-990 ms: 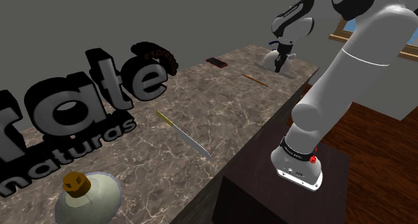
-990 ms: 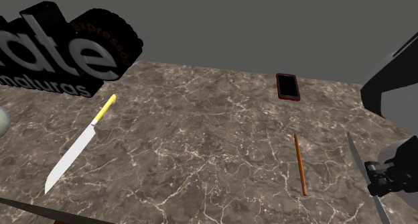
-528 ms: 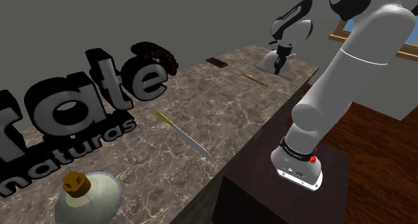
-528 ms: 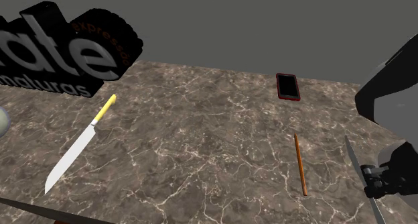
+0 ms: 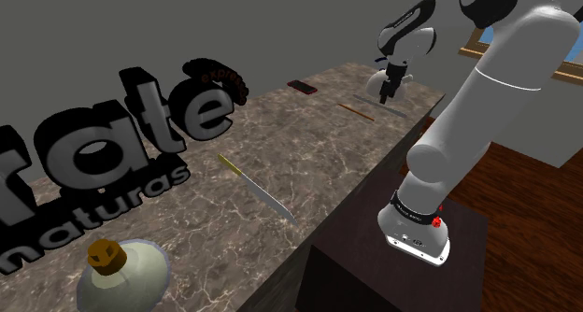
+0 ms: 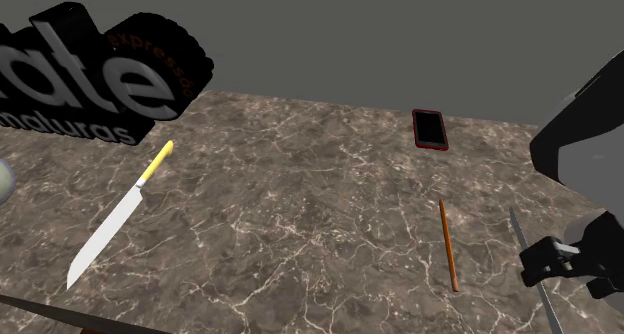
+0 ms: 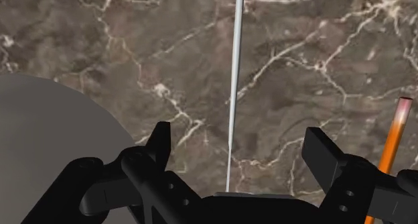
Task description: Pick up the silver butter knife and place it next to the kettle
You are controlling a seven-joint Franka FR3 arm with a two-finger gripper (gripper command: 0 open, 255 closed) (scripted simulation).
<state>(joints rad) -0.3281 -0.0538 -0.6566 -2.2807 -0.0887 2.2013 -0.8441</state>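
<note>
While the gripper [image 7: 239,137] hung open over the silver butter knife [image 7: 233,88], the pick-up was not yet made.

Its two black fingers stood apart on either side of the blade, touching neither side, so it held nothing. By my judgement the grasp, the lift, the carry along the marble counter [image 6: 300,212] and the set-down beside the kettle [image 5: 117,273] all remained to do. The butter knife lay flat on the counter at the arm's end, near an orange pencil [image 7: 395,135] and well apart from the kettle at the opposite end. It showed as a long, straight, very slender silver-grey sliver with no distinct handle, lying low enough that closing on it looked delicate.
</note>
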